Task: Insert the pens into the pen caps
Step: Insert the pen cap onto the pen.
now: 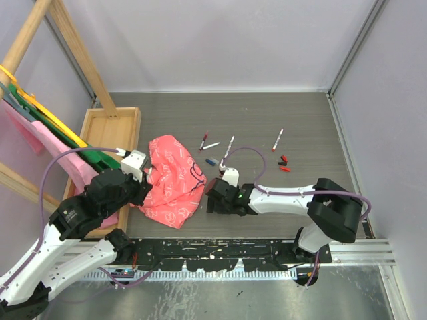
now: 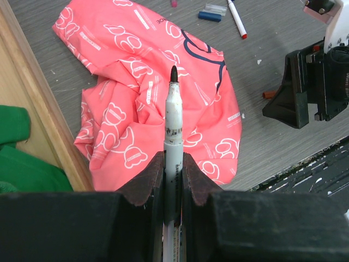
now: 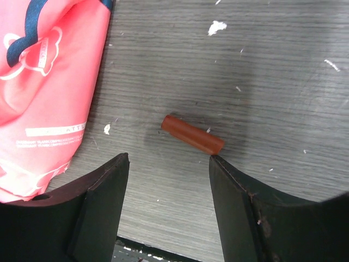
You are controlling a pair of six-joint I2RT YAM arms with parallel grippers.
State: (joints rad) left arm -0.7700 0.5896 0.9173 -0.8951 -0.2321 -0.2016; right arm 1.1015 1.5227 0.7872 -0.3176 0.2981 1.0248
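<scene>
Left tool [image 2: 173,170] is seen shut tight on a white pen [image 2: 173,123], with one finger pressed on each side of the barrel. The pen is pointed away from the tool. Its black tip (bare, with no cap on it) is held over the pink cloth [image 2: 136,82]. The cloth is crumpled on the grey table [image 1: 300,120], next to a wooden tray [image 1: 110,127].

The right tool [image 3: 169,164] is held low over the table with its fingers wide apart, and nothing is gripped between them. A dark red cap [image 3: 192,134] is seen lying flat on the table just in front of the gap. One end of the cap is right by the tip of one finger, but whether it is touched cannot be told. The edge of the cloth is seen just beside the other finger.

Farther back on the table, more pens [image 1: 229,147] are spread out, well apart from both tools. A blue cap [image 1: 211,161] is seen near them. A red cap [image 1: 284,169] and a dark cap [image 1: 282,160] are seen close together (off to the right side).
</scene>
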